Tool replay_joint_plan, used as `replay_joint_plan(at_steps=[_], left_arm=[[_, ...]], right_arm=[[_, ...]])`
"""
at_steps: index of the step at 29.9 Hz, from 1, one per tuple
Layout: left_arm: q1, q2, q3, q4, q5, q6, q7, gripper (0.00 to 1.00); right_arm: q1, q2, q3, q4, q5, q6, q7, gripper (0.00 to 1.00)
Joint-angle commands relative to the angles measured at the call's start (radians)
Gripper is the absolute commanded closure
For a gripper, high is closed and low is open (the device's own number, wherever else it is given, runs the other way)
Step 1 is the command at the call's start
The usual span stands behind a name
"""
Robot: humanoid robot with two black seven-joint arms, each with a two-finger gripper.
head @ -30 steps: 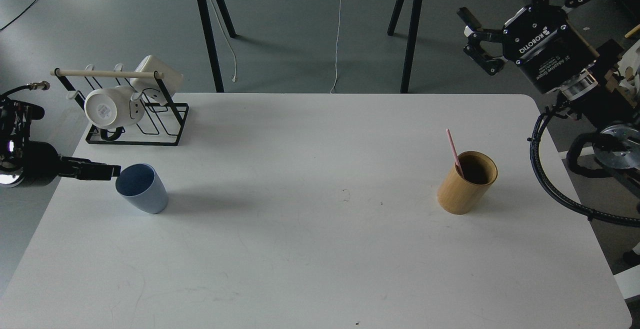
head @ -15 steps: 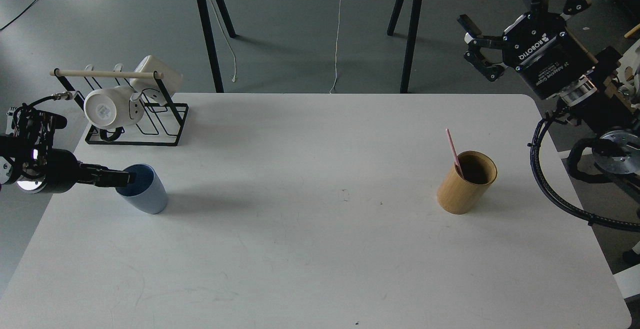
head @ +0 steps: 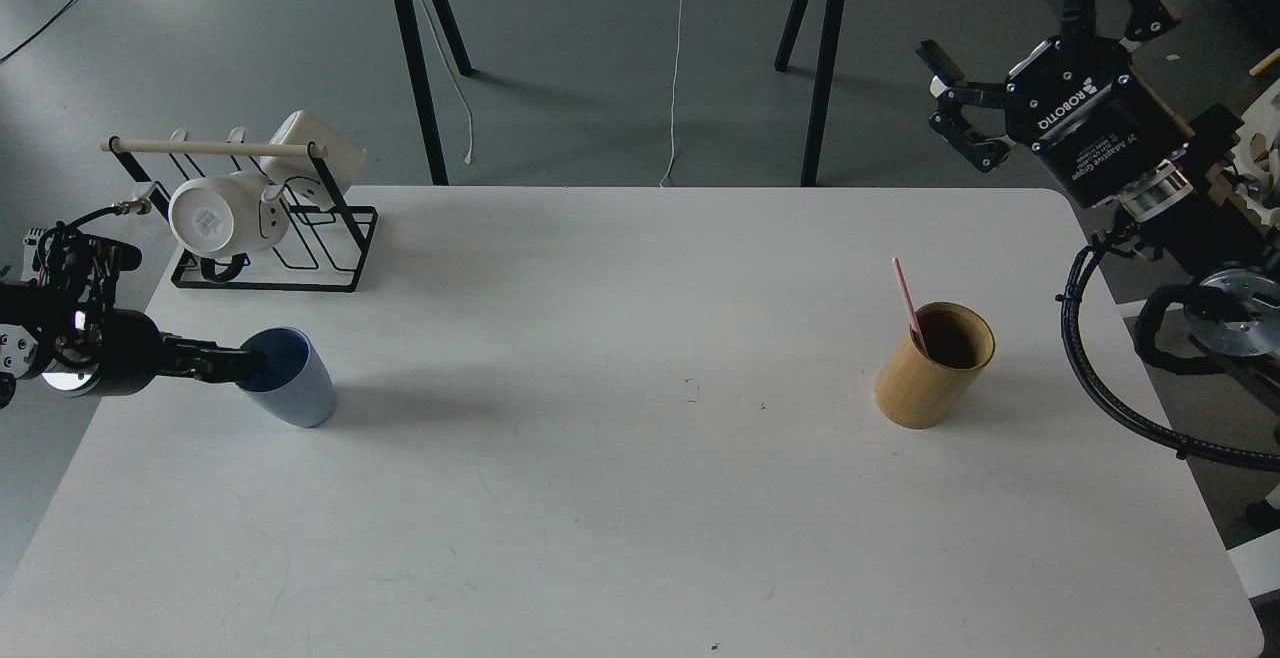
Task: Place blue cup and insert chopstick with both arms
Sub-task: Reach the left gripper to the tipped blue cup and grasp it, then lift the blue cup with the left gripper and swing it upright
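The blue cup (head: 293, 388) stands upright on the white table (head: 640, 498) near its left edge. My left gripper (head: 243, 366) comes in from the left, and its dark tip lies over the cup's left rim. Its fingers look like one dark bar, so I cannot tell how the jaws stand or whether they hold the rim. One pale pink chopstick (head: 907, 304) leans in a tan bamboo cylinder (head: 932, 366) on the right of the table. My right gripper (head: 952, 103) hangs open and empty, high above the table's far right corner.
A black wire rack (head: 270, 238) with white mugs (head: 215, 216) and a wooden bar stands at the back left, just behind the cup. A black cable loop (head: 1090, 358) hangs off the table's right edge. Another table's legs stand behind.
My left gripper has moved right, from just left of the blue cup to over its left rim. My right gripper has shifted slightly down. The cup has not moved.
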State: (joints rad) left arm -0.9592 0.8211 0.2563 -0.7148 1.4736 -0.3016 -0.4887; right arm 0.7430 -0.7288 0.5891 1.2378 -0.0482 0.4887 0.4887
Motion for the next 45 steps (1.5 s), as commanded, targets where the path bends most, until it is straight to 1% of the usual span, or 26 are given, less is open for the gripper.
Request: replay_joint_plan(at_steps=[1,2,4,6,8,14,18,20,22,24,26,28,30,32,35,37,40,45], left_arm=[[0.004,0.000,0.001,0.000,0.002,0.042,0.000,0.65],[0.010,0.000,0.001,0.000,0.002,0.062,0.000,0.69],[0.030,0.000,0.001,0.000,0.001,0.102,0.000,0.73],[0.037,0.000,0.001,0.000,0.001,0.122,0.000,0.93],[0.036,0.000,0.000,0.002,0.001,0.125,0.000,0.96],[0.033,0.007,0.000,-0.008,0.001,0.128,0.000,0.97],[0.024,0.048,-0.015,-0.047,-0.009,0.142,0.000,0.97],[0.007,0.084,-0.020,-0.109,-0.010,0.142,0.000,0.97],[-0.050,0.099,-0.028,-0.200,-0.013,0.133,0.000,0.97],[-0.113,0.101,-0.031,-0.297,-0.018,0.113,0.000,0.97],[-0.191,0.082,-0.037,-0.382,-0.030,0.069,0.000,0.97],[-0.248,0.021,-0.042,-0.405,-0.045,0.020,0.000,0.97],[-0.294,-0.090,-0.040,-0.396,-0.055,-0.026,0.000,0.97],[-0.334,-0.195,-0.031,-0.344,-0.055,-0.059,0.000,0.97],[-0.349,-0.377,-0.013,-0.223,-0.053,-0.089,0.000,0.97],[-0.351,-0.486,0.038,-0.128,-0.052,-0.096,0.000,0.96],[-0.352,-0.627,0.144,-0.028,-0.050,-0.093,0.000,0.96],[-0.357,-0.735,0.213,0.015,-0.049,-0.093,0.000,0.96]], right_arm=[[-0.002,0.000,0.000,0.000,0.001,0.000,0.000,0.01],[-0.002,0.000,0.000,0.000,-0.001,0.000,0.000,0.01],[-0.004,0.000,0.000,0.000,0.001,0.000,0.000,0.01],[-0.004,0.000,0.000,0.000,0.001,0.000,0.000,0.01],[-0.005,0.000,0.000,0.000,0.001,0.000,0.000,0.01],[-0.010,0.000,0.000,0.000,0.001,0.000,0.000,0.01],[-0.011,0.000,0.000,0.000,-0.001,0.000,0.000,0.01],[-0.013,0.000,0.000,-0.001,-0.001,0.000,0.000,0.01],[-0.013,0.000,0.000,-0.003,-0.001,0.000,0.000,0.01],[-0.013,0.000,0.001,-0.012,-0.001,0.000,0.000,0.01],[-0.011,0.000,0.011,-0.034,-0.001,0.000,0.000,0.01],[-0.011,0.000,0.032,-0.050,-0.001,0.000,0.000,0.01],[-0.011,-0.004,0.052,-0.070,-0.001,0.000,0.000,0.01],[-0.011,-0.014,0.073,-0.089,-0.001,0.000,0.000,0.01],[-0.011,-0.020,0.103,-0.110,-0.001,0.000,0.000,0.01],[-0.011,-0.021,0.110,-0.123,-0.001,0.000,0.000,0.01],[-0.013,-0.021,0.110,-0.130,-0.001,0.000,0.000,0.01],[-0.025,-0.023,0.110,-0.130,-0.001,0.000,0.000,0.01]])
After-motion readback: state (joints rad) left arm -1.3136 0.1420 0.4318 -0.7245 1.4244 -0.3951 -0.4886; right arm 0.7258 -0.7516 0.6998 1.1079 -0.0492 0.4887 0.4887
